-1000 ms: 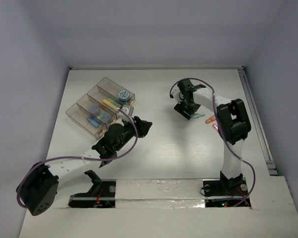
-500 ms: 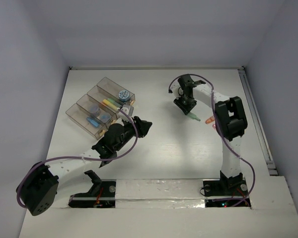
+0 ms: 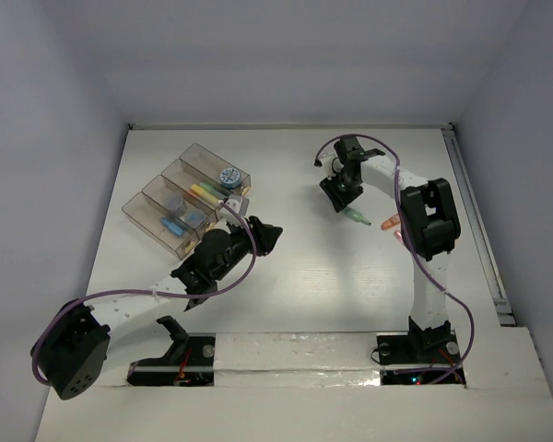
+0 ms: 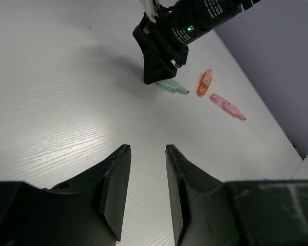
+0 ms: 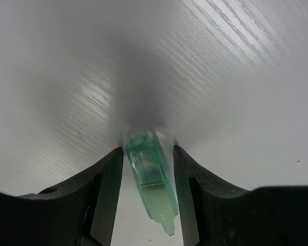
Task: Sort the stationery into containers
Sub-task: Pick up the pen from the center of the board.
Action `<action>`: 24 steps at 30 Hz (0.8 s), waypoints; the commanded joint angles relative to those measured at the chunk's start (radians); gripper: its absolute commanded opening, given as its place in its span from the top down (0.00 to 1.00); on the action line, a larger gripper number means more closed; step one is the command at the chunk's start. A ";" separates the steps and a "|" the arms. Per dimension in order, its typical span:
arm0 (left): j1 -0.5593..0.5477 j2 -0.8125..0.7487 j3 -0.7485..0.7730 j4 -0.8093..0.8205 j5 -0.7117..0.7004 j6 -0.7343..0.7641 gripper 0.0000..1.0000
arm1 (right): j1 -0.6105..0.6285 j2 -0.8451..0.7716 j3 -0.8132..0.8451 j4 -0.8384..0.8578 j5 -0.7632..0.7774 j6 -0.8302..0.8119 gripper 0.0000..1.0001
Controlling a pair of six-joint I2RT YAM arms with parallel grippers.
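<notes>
The right pincer (image 3: pixel 339 195) is down at the bench (image 3: pixel 295 285) in the far right half, its jaws set to either side of the blunt end of a green pen (image 5: pixel 150 177). In the right wrist view a thin strip of bench shows between the pen and one finger (image 5: pixel 187 174), so the jaws flank the pen at a middling width without pinching it. The pen lies flat, its pointed tip sticking out from under the pincer. Just beside it, nearer the right edge, lie an orange pen (image 4: pixel 205 83) and a pink pen (image 4: pixel 227 106), close together but not touching. The left pincer (image 4: pixel 146 189) hangs over the bare middle of the bench, its jaws narrow with a slim gap and nothing between them. The containers (image 3: pixel 144 214), a slanting row of joined clear boxes, stand at the far left, just beyond the left arm's wrist. A round bluish roll (image 3: pixel 229 175) sits in the farthest box, a yellow pen (image 3: pixel 203 191) in the next one, and small blue pieces (image 3: pixel 172 223) in the nearer boxes.
</notes>
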 commanded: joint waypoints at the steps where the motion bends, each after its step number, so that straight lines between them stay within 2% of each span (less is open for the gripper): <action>1: 0.005 -0.002 0.013 0.033 0.008 0.014 0.70 | -0.006 0.033 0.008 0.038 -0.003 0.012 0.51; 12: 0.005 0.001 0.015 0.033 0.009 0.015 0.71 | -0.006 0.043 0.000 0.069 0.045 0.013 0.57; 15: 0.005 0.004 0.015 0.036 0.015 0.015 0.71 | -0.006 0.044 0.006 0.064 0.046 0.012 0.62; 19: 0.005 0.004 0.015 0.035 0.014 0.014 0.71 | -0.006 0.023 0.014 0.067 0.037 0.016 0.74; 24: 0.005 0.009 0.015 0.038 0.015 0.012 0.71 | 0.013 -0.080 0.000 0.090 0.008 0.044 0.78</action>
